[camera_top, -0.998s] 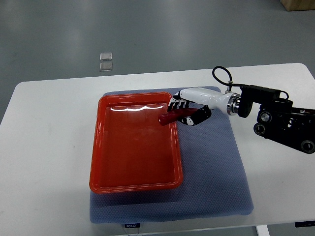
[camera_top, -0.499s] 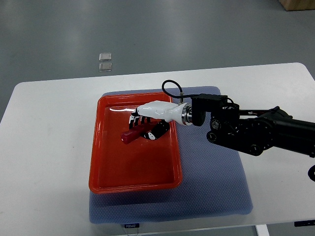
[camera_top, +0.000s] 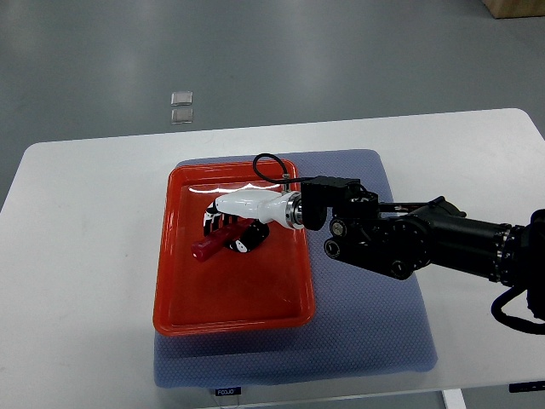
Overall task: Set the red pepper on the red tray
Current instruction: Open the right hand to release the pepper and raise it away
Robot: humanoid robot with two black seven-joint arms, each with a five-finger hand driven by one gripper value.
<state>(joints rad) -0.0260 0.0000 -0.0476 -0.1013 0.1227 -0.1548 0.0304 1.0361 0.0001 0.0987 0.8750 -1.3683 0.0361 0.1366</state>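
Since 0.5 s ago, R hand [camera_top: 234, 228] w/ pepper [camera_top: 207, 247] shifted further left, now over tray [camera_top: 174, 281] centre. Fingers clamped on pepper. Risk: release from height, pepper may roll toward rim; fingers could snag it.

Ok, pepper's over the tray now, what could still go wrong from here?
The right robot hand is closed on the red pepper, and I can't tell whether it touches the red tray; released high, it might roll. The forearm lies across the tray's right rim, so retracting low could nudge the tray on the blue mat.
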